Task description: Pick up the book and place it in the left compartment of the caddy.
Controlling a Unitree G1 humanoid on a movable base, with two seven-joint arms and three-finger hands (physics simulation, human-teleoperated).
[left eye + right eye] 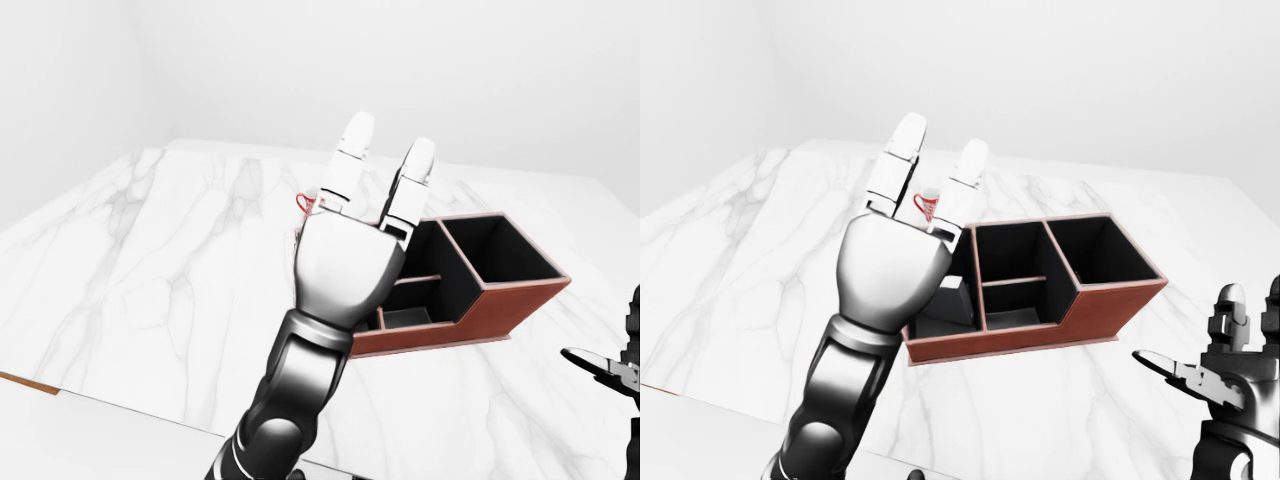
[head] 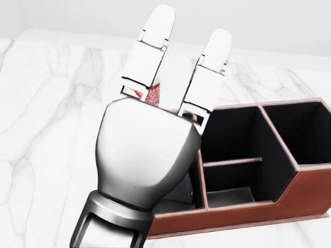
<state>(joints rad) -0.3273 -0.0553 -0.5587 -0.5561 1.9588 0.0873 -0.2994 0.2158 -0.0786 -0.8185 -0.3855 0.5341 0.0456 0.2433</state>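
Observation:
My left hand (image 2: 190,26) is raised high above the brown caddy (image 1: 1120,300), open, its fingers straight and empty. It hides most of the caddy's left compartment in the head view. The grey book (image 1: 953,300) stands leaning inside that left compartment, apart from the hand; only a sliver of the book (image 2: 182,192) shows under the palm in the head view. My right hand (image 1: 1210,350) hangs low at the right-eye view's bottom right, open and empty, away from the caddy.
A red-and-white mug (image 1: 927,205) stands on the marble counter (image 1: 760,260) just beyond the caddy's left end, seen between my fingers. The caddy's middle and right compartments (image 2: 305,134) are dark inside. The counter's near edge (image 1: 30,383) runs along the lower left.

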